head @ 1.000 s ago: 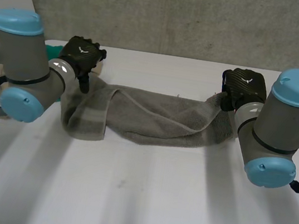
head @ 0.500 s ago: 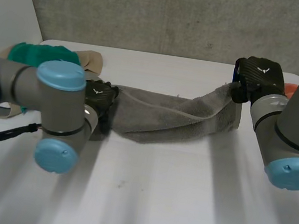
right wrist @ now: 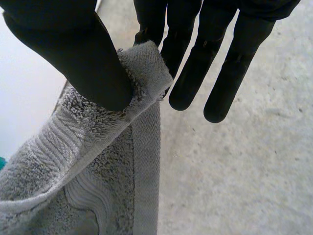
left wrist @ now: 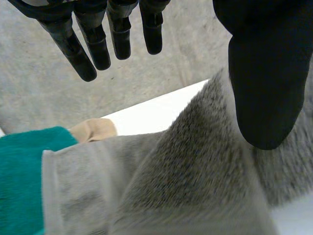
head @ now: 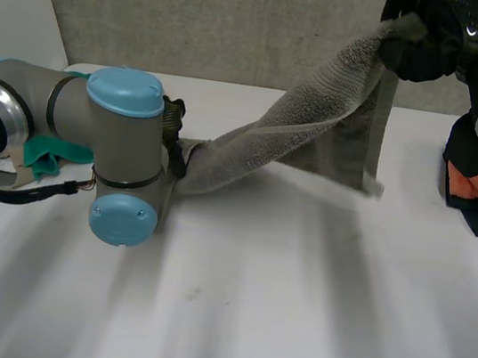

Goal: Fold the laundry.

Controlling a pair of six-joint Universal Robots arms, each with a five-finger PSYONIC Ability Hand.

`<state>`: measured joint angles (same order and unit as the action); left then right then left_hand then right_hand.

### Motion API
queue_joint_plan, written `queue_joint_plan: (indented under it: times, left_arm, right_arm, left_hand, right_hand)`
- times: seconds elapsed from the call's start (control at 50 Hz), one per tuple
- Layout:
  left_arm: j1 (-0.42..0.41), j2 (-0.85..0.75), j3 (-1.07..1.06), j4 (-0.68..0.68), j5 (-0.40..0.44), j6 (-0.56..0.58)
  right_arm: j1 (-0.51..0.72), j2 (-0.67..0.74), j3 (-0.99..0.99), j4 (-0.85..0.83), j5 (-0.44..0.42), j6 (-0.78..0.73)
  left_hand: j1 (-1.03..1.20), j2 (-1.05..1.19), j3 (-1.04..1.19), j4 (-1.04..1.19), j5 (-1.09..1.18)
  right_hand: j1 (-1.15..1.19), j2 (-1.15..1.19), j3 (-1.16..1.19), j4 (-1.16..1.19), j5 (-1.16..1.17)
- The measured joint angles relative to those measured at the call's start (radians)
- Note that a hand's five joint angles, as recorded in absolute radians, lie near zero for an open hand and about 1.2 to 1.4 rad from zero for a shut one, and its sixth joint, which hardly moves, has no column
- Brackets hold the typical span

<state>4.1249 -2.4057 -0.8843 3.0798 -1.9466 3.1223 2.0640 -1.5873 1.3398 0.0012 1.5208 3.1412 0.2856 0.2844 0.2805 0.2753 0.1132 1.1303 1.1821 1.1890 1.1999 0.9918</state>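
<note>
Fingers (right wrist: 151, 19) and thumb of the right hand (head: 425, 45) pinch one hemmed corner of the grey towel (head: 319, 123) and hold it high above the white table (head: 249, 289). Its other fingers hang straight beside the hem. From that corner the towel slopes down in a loose twisted band to the left hand (head: 174, 133), where its lower end meets the tabletop beside the left arm. In the left wrist view the left hand's fingers (left wrist: 98, 44) are straight and spread, clear of the cloth, while the thumb lies against the towel's pile; it grips nothing. A green cloth (left wrist: 19, 171) and a tan cloth (left wrist: 93, 129) lie just beyond that end. A black-and-orange garment (head: 472, 182) lies at the table's right side.
</note>
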Motion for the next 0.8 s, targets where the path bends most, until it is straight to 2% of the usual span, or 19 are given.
queue_joint_plan:
  times: [0.14, 0.28, 0.38, 0.52, 0.62, 0.66, 0.72, 0.74, 0.8]
  left_arm:
    - [-0.025, 0.031, -0.016, -0.043, 0.054, -0.115]
    - [-0.043, 0.009, -0.003, -0.054, 0.07, -0.132]
    - [-0.048, -0.021, 0.009, -0.055, 0.038, -0.069]
    - [-0.005, -0.006, -0.025, -0.028, -0.075, 0.059]
    - [0.057, 0.054, -0.115, 0.015, -0.069, 0.157]
    - [0.086, 0.09, -0.173, 0.041, -0.039, 0.202]
    - [0.126, 0.147, -0.261, 0.084, 0.02, 0.266]
    - [0.14, 0.168, -0.293, 0.1, 0.044, 0.288]
    - [0.177, 0.234, -0.381, 0.143, 0.124, 0.347]
  right_arm:
    - [0.014, -0.008, -0.006, -0.007, 0.007, -0.023]
    - [0.006, -0.009, -0.028, -0.008, 0.01, -0.031]
    - [-0.012, -0.021, -0.044, -0.009, 0.009, -0.024]
    - [-0.073, -0.027, -0.054, -0.01, 0.003, -0.017]
    - [-0.126, -0.024, -0.052, -0.01, -0.011, -0.015]
    - [-0.145, -0.023, -0.048, -0.01, -0.017, -0.015]
    - [-0.168, -0.018, -0.04, -0.011, -0.027, -0.017]
    - [-0.175, -0.015, -0.036, -0.011, -0.031, -0.019]
    - [-0.188, -0.003, -0.022, -0.01, -0.043, -0.029]
  left_hand:
    - [0.0, 0.0, 0.0, 0.0, 0.0]
    - [0.0, 0.0, 0.0, 0.0, 0.0]
    - [0.0, 0.015, 0.003, 0.025, 0.019]
    - [0.048, 0.048, 0.05, 0.06, 0.053]
    - [0.057, 0.063, 0.064, 0.073, 0.065]
    - [0.113, 0.113, 0.11, 0.12, 0.109]
    - [0.331, 0.295, 0.298, 0.308, 0.282]
    - [0.517, 0.466, 0.468, 0.479, 0.446]
    - [0.817, 0.779, 0.765, 0.775, 0.75]
  right_hand:
    - [0.0, 0.0, 0.0, 0.0, 0.0]
    - [0.0, 0.0, 0.0, 0.0, 0.0]
    - [0.0, 0.0, 0.0, 0.0, 0.0]
    - [0.0, 0.0, 0.0, 0.0, 0.0]
    - [0.0, 0.0, 0.0, 0.0, 0.0]
    - [0.0, 0.0, 0.0, 0.0, 0.0]
    - [0.0, 0.0, 0.0, 0.0, 0.0]
    - [0.0, 0.0, 0.0, 0.0, 0.0]
    - [0.0, 0.0, 0.0, 0.0, 0.0]
